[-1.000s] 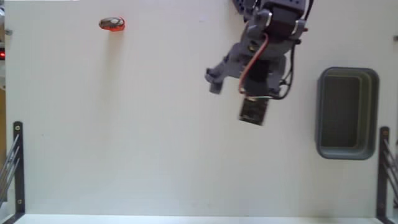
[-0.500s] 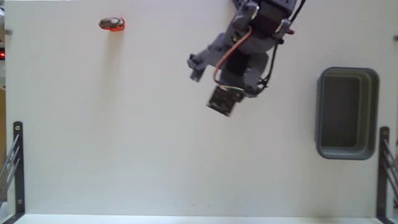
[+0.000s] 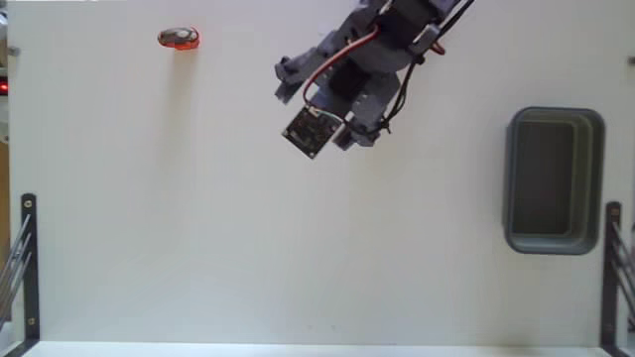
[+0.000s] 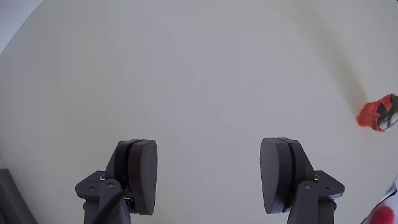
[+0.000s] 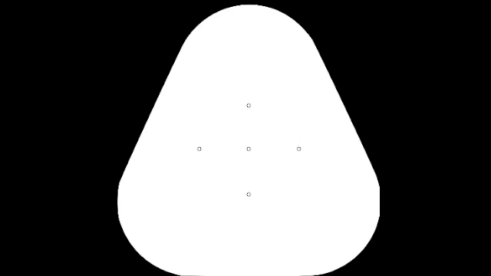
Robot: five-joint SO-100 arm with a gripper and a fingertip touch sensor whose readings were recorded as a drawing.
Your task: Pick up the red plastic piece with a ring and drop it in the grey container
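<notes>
The red plastic piece with a ring (image 3: 179, 38) lies near the table's top left corner in the fixed view. It also shows at the right edge of the wrist view (image 4: 378, 113). The grey container (image 3: 597, 178) sits at the right side of the table, with nothing visible inside. My arm (image 3: 377, 59) reaches in from the top centre, between the two and well short of the red piece. In the wrist view my gripper (image 4: 209, 149) is open above bare table, with nothing between its fingers (image 4: 142, 168).
The table top (image 3: 298, 248) is plain white. Black metal brackets stand at its lower left (image 3: 28, 258) and lower right (image 3: 611, 268) edges.
In the fixed view the arm has swung left and toward the top, away from the grey container and closer to the red piece. The red piece and the container have not moved.
</notes>
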